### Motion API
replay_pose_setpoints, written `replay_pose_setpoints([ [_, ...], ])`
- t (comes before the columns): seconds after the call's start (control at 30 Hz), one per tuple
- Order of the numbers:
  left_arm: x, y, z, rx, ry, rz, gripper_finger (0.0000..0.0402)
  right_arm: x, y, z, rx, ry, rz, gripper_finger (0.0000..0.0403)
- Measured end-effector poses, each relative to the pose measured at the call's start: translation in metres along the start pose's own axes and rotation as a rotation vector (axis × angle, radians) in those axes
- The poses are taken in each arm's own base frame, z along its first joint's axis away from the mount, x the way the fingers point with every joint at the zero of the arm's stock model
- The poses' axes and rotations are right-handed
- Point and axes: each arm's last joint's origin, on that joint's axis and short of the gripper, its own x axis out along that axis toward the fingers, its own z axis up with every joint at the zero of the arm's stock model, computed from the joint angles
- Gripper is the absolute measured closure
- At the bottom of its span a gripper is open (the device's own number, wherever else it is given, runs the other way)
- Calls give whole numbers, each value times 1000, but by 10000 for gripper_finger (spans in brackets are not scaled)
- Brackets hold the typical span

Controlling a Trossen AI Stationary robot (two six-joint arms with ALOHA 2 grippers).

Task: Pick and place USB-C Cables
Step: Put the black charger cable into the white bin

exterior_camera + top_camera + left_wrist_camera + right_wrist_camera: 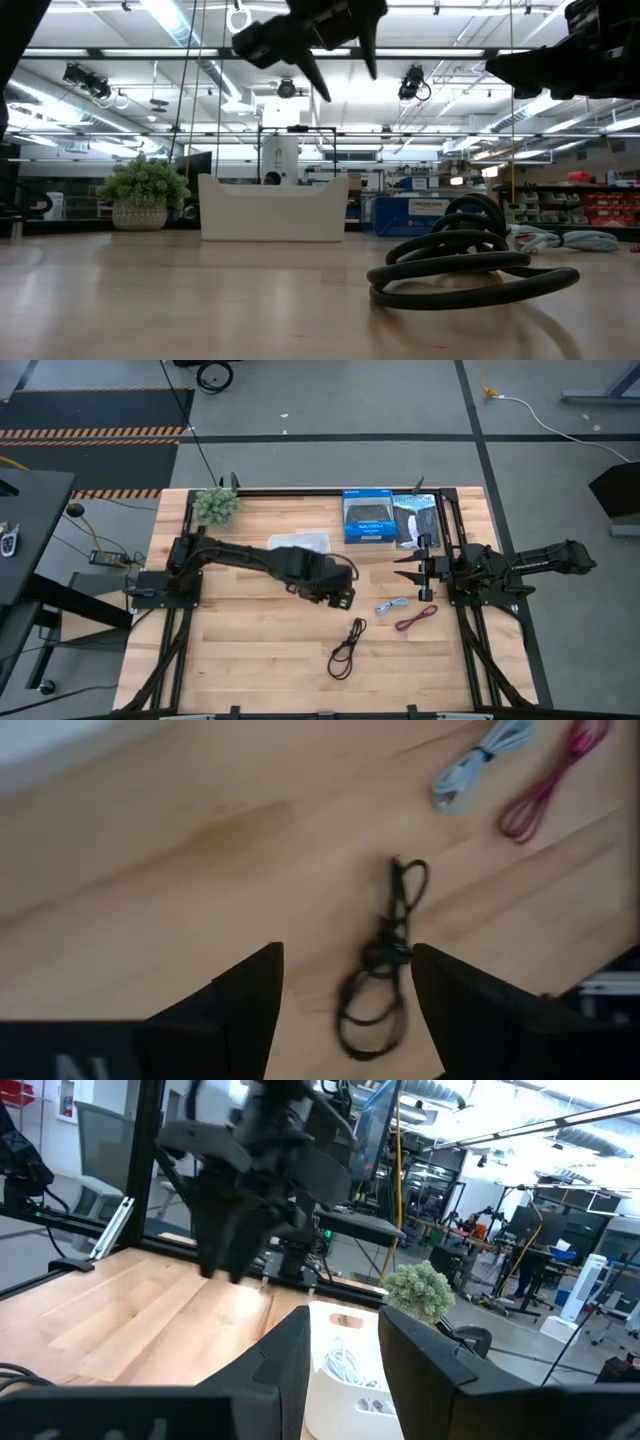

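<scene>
The black cable lies bundled on the table near the front middle; it also shows in the low view. The light blue-grey cable and the dark red cable lie to its right. The white cable lies in a white tray. My left gripper is open and empty, raised above the table; in its wrist view the black cable shows between its fingers, farther off. My right gripper is open and empty at the table's right side.
A blue box and a dark book lie at the far edge, right of the tray. A small potted plant stands at the far left corner. Bare wood lies left of the black cable.
</scene>
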Motion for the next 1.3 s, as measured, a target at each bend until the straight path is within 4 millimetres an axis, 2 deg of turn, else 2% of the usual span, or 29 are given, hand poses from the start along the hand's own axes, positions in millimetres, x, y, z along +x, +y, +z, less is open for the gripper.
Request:
replay_pose_setpoints([
  [0.4, -3, -21, -43, -169, -39, -139, 174, 0, 0, 0, 0, 0, 0, 275],
  [0.7, 1, -43, -60, -241, -68, -339, 206, 0, 0, 0, 0, 0, 0, 275],
  [0.87, 11, -47, -67, -267, -72, -355, 214, 0, 0, 0, 0, -1, 0, 275],
  [0.97, 10, -51, -68, -284, -74, -400, 214, 0, 0, 0, 0, -4, -3, 275],
  [1.1, 13, -51, -70, -252, -96, -388, 214, 0, 0, 1, 0, -7, -3, 275],
  [1.3, 33, -46, -70, -80, -197, -305, 214, 0, 0, 1, 0, -6, -3, 275],
])
